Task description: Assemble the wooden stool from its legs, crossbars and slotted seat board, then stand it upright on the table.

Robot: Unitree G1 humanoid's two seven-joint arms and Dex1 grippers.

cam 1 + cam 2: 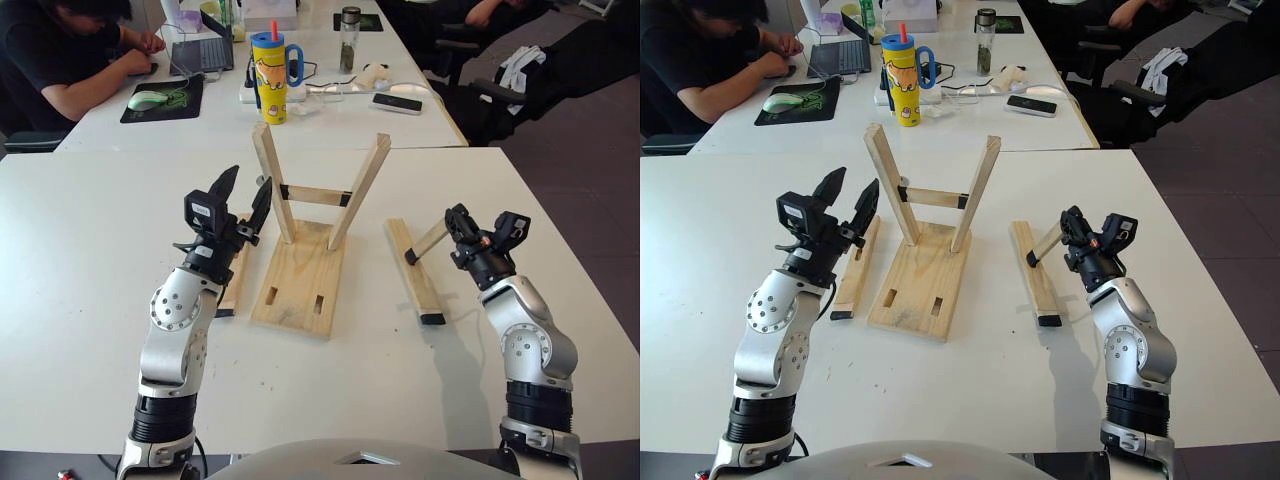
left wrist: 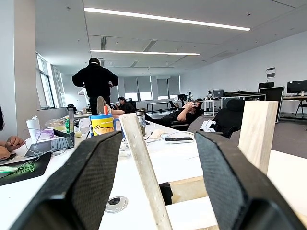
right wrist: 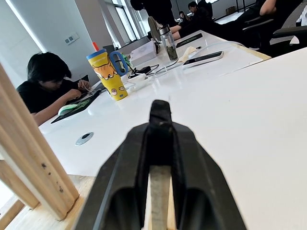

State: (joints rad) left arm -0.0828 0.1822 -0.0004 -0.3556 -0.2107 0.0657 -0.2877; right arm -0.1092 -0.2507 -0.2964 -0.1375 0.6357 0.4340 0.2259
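Two upright legs [image 1: 272,185] stand on the slotted seat board [image 1: 300,290] mid-desk. Left jaws gape wide beside them; right jaws clamp the crossbar [image 1: 428,241] of the loose leg [image 1: 415,275] lying rightward.

On the far table [image 1: 420,125], at 12 o'clock: yellow cup [image 1: 269,85] with blue handle and red straw, upright. At 11 o'clock of the cup: open laptop [image 1: 205,50]. At 9 o'clock of the cup: green mouse [image 1: 148,99], lying on a black mouse pad [image 1: 192,108]. At 3 o'clock of the cup: dark phone [image 1: 397,103], flat. At 1 o'clock: 1 clear bottle [image 1: 349,40] with dark cap, upright, well apart from the cup.
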